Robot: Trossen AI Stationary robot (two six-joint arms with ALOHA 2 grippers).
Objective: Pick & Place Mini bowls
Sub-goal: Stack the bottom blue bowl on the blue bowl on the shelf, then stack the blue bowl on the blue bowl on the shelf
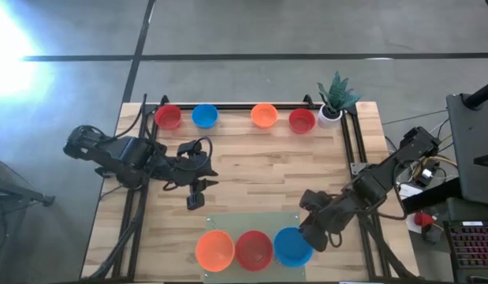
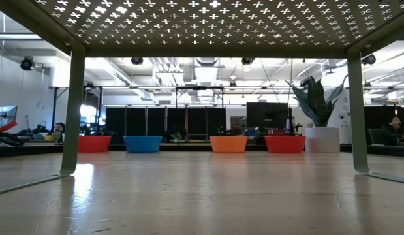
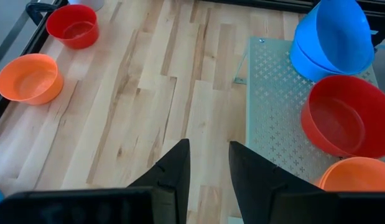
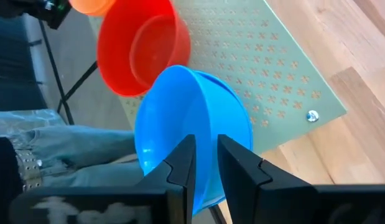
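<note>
Pale wood-plank surface (image 1: 251,181). The right end effector (image 4: 204,163) pinches the thin rim of a glossy blue bowl (image 4: 192,124), tilted over another on the perforated green plate (image 4: 267,56), beside round red (image 4: 142,46) and orange (image 1: 214,249) bowls. The left end effector (image 3: 208,165), slightly spread, hovers empty mid-surface.

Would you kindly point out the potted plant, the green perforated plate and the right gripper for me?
Potted plant (image 1: 330,113): high view, on its white pot.
Green perforated plate (image 1: 240,222): high view, on the bare strip behind the bowls.
Right gripper (image 4: 204,163): right wrist view, midway between the fingers, which straddle the rim of a blue bowl (image 4: 173,112).
</note>
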